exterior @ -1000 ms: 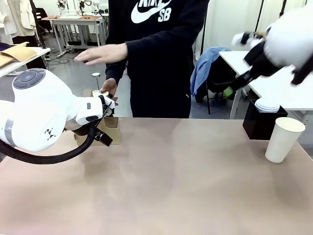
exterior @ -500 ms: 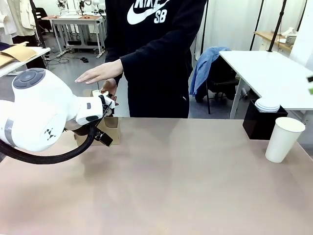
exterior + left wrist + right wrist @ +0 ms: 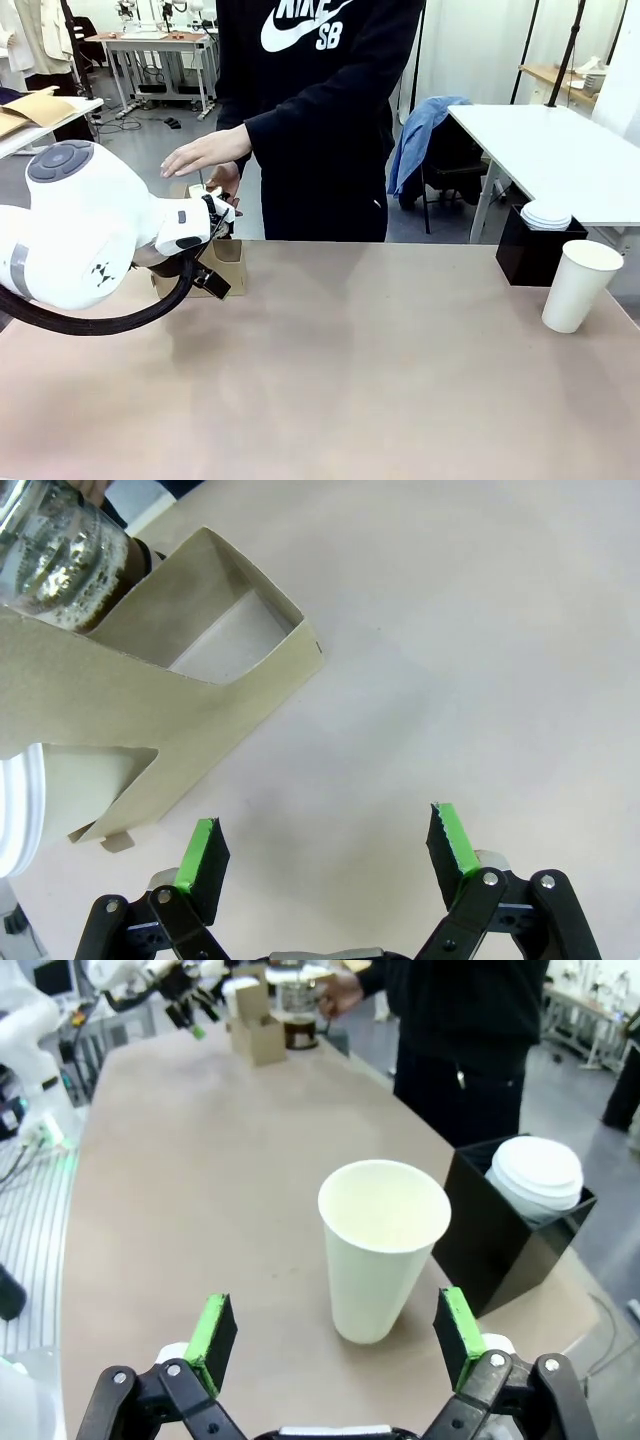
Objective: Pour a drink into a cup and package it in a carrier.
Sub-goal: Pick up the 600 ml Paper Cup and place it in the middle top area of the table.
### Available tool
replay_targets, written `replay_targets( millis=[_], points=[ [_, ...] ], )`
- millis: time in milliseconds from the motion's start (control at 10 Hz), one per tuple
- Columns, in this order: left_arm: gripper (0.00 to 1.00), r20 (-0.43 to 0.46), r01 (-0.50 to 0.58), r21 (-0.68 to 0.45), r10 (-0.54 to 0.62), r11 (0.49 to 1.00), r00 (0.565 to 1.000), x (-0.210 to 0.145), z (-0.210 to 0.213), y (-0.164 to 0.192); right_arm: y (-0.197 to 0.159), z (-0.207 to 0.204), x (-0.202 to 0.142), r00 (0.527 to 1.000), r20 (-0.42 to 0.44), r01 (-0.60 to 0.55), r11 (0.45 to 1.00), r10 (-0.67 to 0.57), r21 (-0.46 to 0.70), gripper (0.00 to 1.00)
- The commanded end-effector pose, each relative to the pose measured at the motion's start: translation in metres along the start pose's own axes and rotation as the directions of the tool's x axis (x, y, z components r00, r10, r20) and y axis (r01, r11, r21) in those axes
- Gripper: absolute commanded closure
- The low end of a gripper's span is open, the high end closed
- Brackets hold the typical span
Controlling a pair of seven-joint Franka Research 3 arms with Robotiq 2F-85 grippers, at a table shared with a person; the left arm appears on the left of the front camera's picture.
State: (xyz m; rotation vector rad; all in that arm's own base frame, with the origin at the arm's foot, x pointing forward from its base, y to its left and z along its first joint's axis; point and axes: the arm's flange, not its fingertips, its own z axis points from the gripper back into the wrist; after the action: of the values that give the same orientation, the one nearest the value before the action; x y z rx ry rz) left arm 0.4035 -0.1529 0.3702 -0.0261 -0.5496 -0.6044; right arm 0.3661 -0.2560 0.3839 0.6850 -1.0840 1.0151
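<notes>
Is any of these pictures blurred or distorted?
Front view: sharp, even light, soft shadows on the beige table. Left wrist view: the clear glass carafe in the corner looks slightly soft. Right wrist view: wide-angle stretch, yet the tall white paper cup is sharp.

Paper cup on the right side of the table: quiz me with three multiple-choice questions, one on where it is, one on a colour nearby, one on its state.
1. Where does the white paper cup stand?
A) far left corner
B) dead centre
C) at the right, beside the black box

2. What colour are the pads on the right gripper's fingers?
A) red
B) green
C) blue

3. The cup is:
A) upright, open and empty
B) lidded
C) tipped over

Answers:
1 C, the front view shows it next to the box.
2 B, the right wrist view shows green pads.
3 A, that view looks down into its bare white inside.
</notes>
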Motion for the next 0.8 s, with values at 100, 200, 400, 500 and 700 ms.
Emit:
replay_targets(
  millis=[100, 200, 400, 500, 700],
  points=[
    [0.00, 0.001, -0.002, -0.001, 0.002, 1.000, 1.000, 0.000, 0.000, 0.001, 0.007, 0.012, 0.039, 0.999, -0.036, -0.040, 0.999, 0.039, -0.019, 0.00],
    [0.00, 0.001, -0.002, -0.001, 0.002, 1.000, 1.000, 0.000, 0.000, 0.001, 0.007, 0.012, 0.039, 0.999, -0.036, -0.040, 0.999, 0.039, -0.019, 0.00],
    [0.00, 0.001, -0.002, -0.001, 0.002, 1.000, 1.000, 0.000, 0.000, 0.001, -0.009, -0.006, -0.001, 0.993, 0.099, -0.081, 0.987, 0.068, 0.140, 0.00],
    [0.00, 0.001, -0.002, -0.001, 0.002, 1.000, 1.000, 0.000, 0.000, 0.001, -0.015, -0.013, -0.022, 0.980, 0.184, -0.112, 0.977, 0.078, 0.180, 0.00],
    [0.00, 0.001, -0.002, -0.001, 0.002, 1.000, 1.000, 0.000, 0.000, 0.001, -0.013, -0.022, -0.044, 0.954, 0.280, -0.159, 0.975, 0.111, 0.154, 0.00]
  ],
)
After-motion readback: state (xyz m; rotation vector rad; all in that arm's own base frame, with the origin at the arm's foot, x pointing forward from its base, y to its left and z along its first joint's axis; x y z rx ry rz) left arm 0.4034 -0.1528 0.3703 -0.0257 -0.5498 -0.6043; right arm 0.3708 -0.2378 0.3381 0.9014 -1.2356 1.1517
